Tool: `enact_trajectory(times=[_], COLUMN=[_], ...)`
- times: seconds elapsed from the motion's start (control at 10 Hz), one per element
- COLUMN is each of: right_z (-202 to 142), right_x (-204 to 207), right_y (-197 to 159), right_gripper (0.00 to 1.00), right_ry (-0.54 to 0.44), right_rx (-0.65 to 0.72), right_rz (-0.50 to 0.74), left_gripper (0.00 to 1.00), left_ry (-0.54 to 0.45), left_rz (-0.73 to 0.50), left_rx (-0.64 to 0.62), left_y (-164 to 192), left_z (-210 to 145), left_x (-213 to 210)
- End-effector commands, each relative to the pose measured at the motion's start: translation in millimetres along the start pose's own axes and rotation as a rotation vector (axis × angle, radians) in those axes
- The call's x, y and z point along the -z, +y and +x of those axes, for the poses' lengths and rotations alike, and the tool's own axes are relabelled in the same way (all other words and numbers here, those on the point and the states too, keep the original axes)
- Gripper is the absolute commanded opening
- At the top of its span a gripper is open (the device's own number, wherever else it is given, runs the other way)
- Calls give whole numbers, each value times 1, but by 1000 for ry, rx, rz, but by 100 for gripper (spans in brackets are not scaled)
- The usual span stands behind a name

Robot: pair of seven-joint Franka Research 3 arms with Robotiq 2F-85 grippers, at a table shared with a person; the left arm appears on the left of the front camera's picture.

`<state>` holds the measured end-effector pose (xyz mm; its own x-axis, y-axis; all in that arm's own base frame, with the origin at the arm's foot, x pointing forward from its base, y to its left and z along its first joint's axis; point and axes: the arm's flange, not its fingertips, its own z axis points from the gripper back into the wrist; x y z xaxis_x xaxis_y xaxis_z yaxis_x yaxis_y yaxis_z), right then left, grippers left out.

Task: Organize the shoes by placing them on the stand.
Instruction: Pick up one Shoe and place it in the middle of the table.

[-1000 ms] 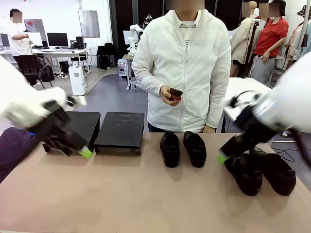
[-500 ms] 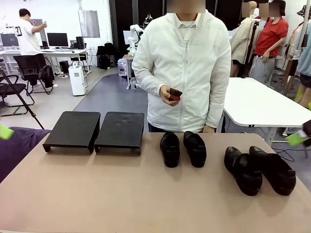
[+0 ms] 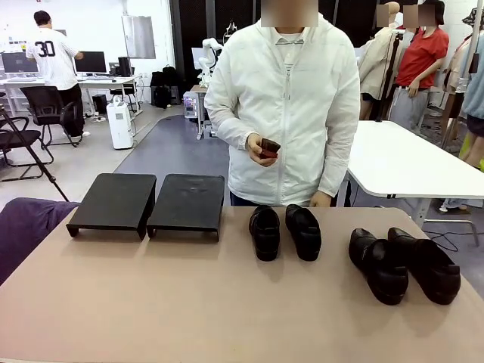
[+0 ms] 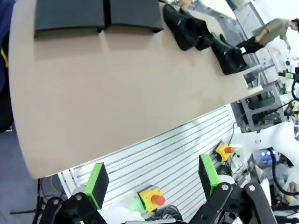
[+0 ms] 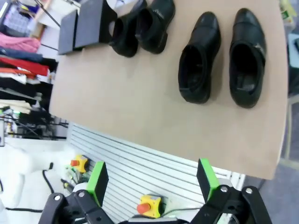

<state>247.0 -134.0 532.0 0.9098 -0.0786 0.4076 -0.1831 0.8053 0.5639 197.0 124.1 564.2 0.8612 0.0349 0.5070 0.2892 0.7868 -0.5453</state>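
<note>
Four black slip-on shoes [image 3: 303, 231] lie on a tan table [image 3: 189, 302], none of them on the stand [image 3: 187, 200]. The middle pair [image 3: 265, 233] sits side by side near the far edge, just in front of a person [image 3: 283, 91]. Their long axes run near to far, and the toes appear to face away from the robot. The right-hand pair [image 3: 379, 266] lies closer to the robot's side and toward the table's right end. These two touch or nearly touch, are angled slightly leftward, and have their heels nearest the robot and toes pointing away.

The stand is two low black flat-topped racks, side by side at the far left of the table, just left of the middle pair.

The person's hand [image 3: 266, 147] holds a small dark object [image 3: 271, 147] too small to identify.

In the left wrist view, the shoes overlap at the top right and are hard to tell apart, and the racks are cut off by the top edge. In the right wrist view, the middle pair is cropped at the top.

The left gripper [image 4: 153, 177] and the right gripper [image 5: 152, 179] hang off the table's near edge, jaws spread wide, holding nothing.
</note>
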Motion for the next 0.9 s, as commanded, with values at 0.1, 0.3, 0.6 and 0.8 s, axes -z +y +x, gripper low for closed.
enact_trajectory(times=[0.1, 0.3, 0.6, 0.8], right_z=[-4, -4, -4, -4], right_x=[-2, -2, -2, -2], right_y=[20, 20, 20, 20], right_gripper=[100, 100, 100, 100], right_ry=[6, 6, 6, 6], right_rx=[-62, -62, -62, -62], right_rz=[-10, -10, -10, -10], left_gripper=[100, 100, 100, 100], left_ry=[-4, -4, -4, -4], left_rz=[-24, -24, -24, -24], left_rx=[58, 58, 58, 58], left_y=[-21, -21, -21, -21], left_z=[0, 0, 0, 0], left_x=[-2, -2, -2, -2])
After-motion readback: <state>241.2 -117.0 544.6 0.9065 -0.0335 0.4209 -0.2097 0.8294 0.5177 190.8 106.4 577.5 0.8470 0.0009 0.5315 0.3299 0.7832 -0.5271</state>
